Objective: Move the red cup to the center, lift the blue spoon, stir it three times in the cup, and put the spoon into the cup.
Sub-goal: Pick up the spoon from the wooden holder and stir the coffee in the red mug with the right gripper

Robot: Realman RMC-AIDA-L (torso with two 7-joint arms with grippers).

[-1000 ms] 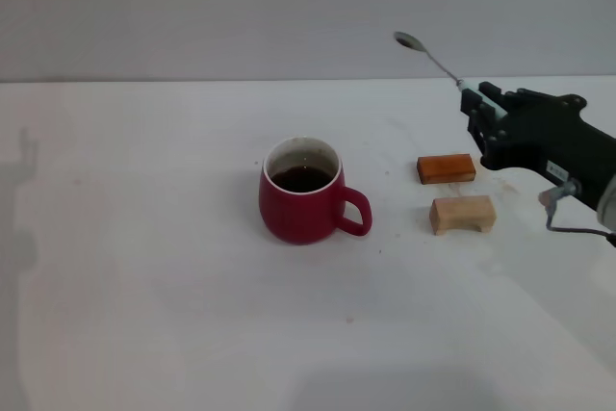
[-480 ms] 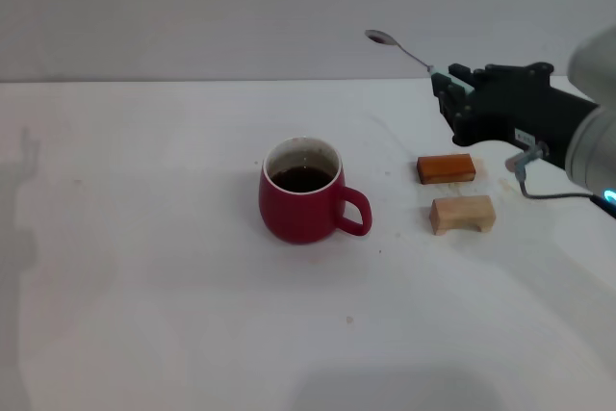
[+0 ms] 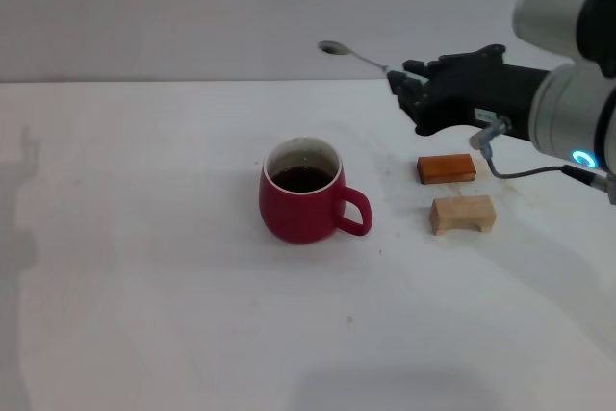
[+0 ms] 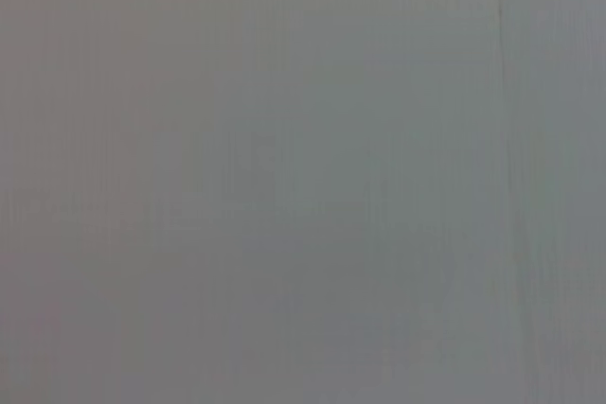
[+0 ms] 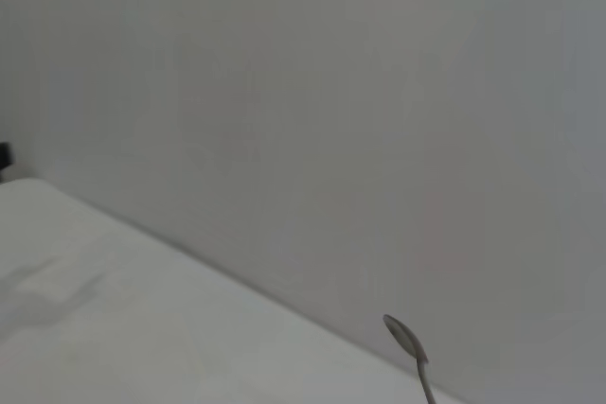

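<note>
The red cup [image 3: 303, 203] stands near the middle of the white table, handle toward the right, dark liquid inside. My right gripper [image 3: 404, 87] is shut on the blue spoon [image 3: 354, 57] and holds it in the air, up and to the right of the cup. The spoon's silver bowl points left and its pale handle is partly hidden in the fingers. The spoon's bowl also shows in the right wrist view [image 5: 407, 340] against the grey wall. My left gripper is out of view; the left wrist view shows only a grey surface.
An orange-brown block [image 3: 446, 168] and a light wooden block [image 3: 463, 214] lie on the white table [image 3: 144, 267] right of the cup, below my right arm. A grey wall [image 3: 192, 7] stands behind the table.
My right gripper has moved left and a little up with the spoon, closer to above the cup. The spoon now lies flatter. The cup and the blocks have not moved.
</note>
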